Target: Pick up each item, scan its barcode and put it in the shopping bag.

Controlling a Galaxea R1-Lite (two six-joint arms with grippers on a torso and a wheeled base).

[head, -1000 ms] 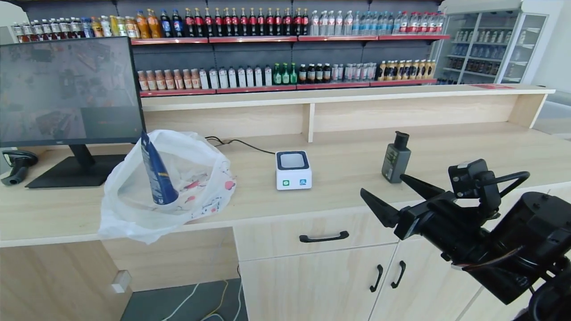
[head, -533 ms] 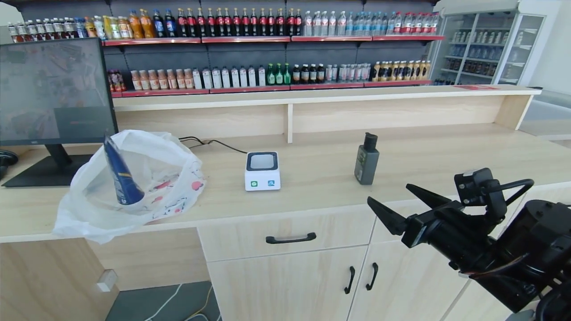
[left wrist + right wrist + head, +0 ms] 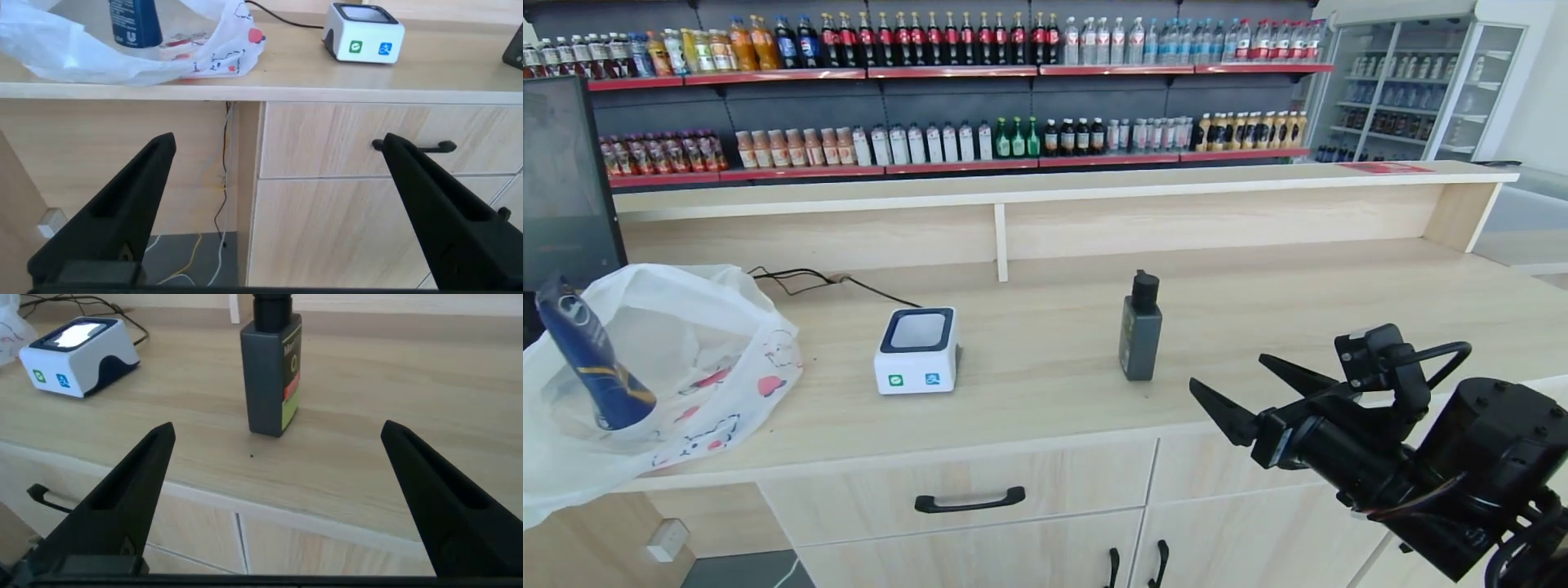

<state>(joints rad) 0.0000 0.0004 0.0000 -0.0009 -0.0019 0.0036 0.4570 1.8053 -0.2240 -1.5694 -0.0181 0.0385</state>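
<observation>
One dark grey bottle [image 3: 1140, 331] upright on the bench [image 3: 1258, 294]
Slim, flat-sided, black cap, green-and-red label on one side, standing to the right of the white scanner [image 3: 916, 351]. Right gripper [image 3: 1227, 371] hangs near it, spread wide and empty. Left gripper [image 3: 278, 143] is released too. Blue tube [image 3: 592, 363] leans inside the shopping bag [image 3: 727, 327].

Shop: checkout counter [image 3: 1258, 302], stocked drink shelves [image 3: 980, 69], barcode scanner [image 3: 916, 350].
</observation>
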